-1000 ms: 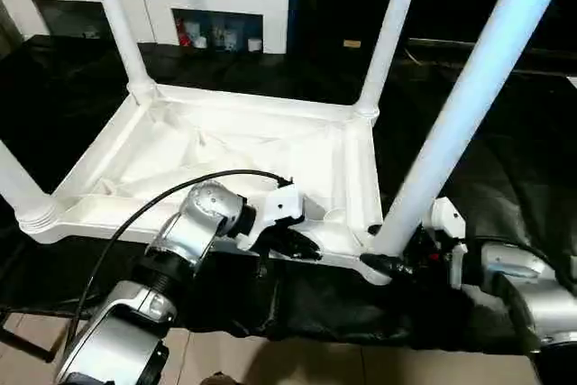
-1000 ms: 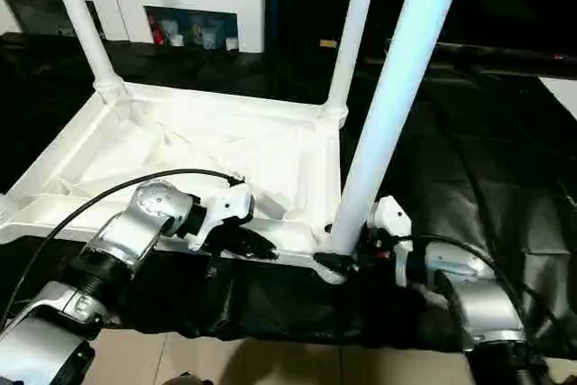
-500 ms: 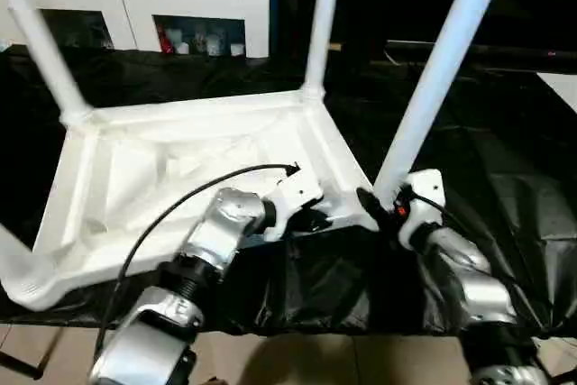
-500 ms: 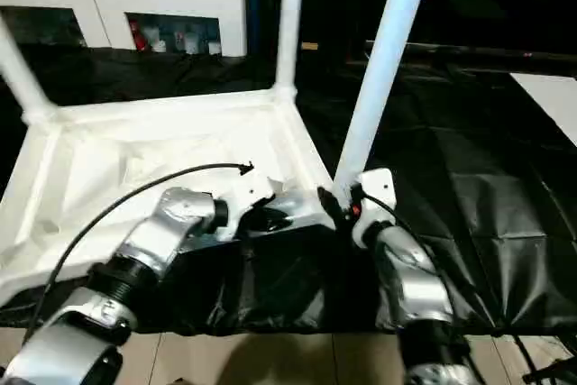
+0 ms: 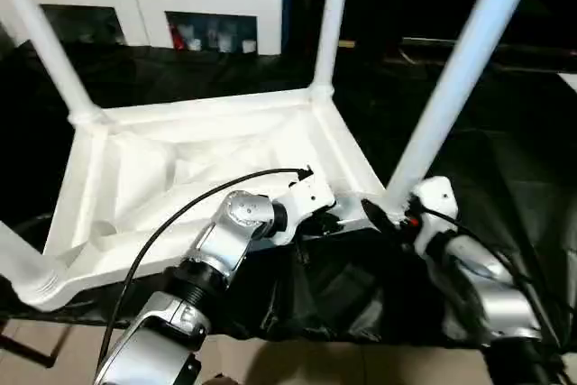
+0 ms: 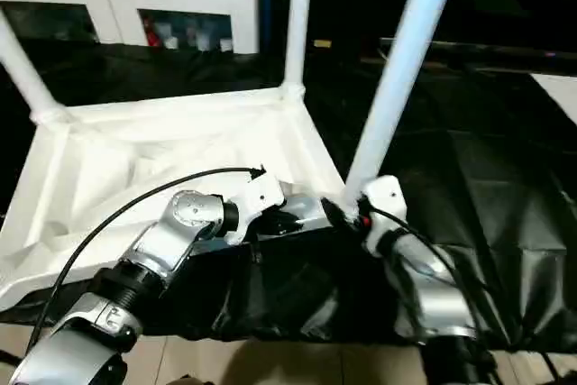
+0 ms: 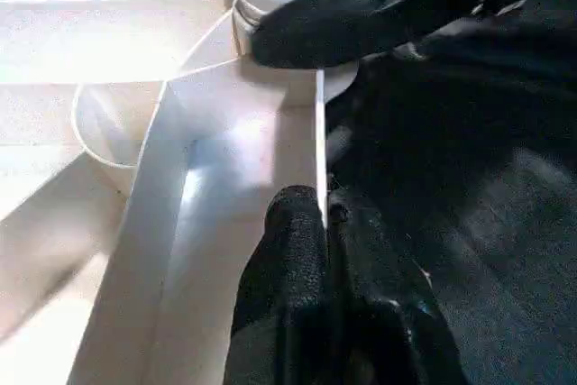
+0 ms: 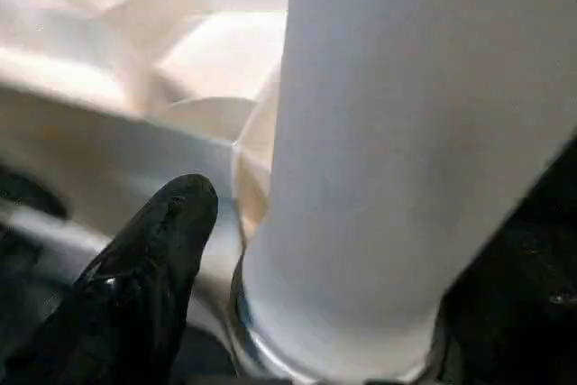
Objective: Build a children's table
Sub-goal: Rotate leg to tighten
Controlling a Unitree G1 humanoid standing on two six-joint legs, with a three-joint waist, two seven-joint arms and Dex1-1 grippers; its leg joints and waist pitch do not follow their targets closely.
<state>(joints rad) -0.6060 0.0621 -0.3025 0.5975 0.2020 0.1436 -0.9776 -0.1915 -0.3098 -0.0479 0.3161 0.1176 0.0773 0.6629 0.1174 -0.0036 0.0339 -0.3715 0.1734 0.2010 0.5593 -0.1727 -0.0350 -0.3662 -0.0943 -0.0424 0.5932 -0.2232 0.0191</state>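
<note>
4 white legs [image 5: 460, 69] stand in the corner sockets of the upturned table top [image 5: 207, 155] on the black-draped desk [image 5: 505, 178]. Left gripper [image 7: 320, 223] clamps its near rim; right gripper [image 5: 383, 215] jaws straddle the near-right leg, grip unclear.

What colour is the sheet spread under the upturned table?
Black, somewhat glossy and wrinkled; the sheet shows best in the right eye view, under the white table.
</note>
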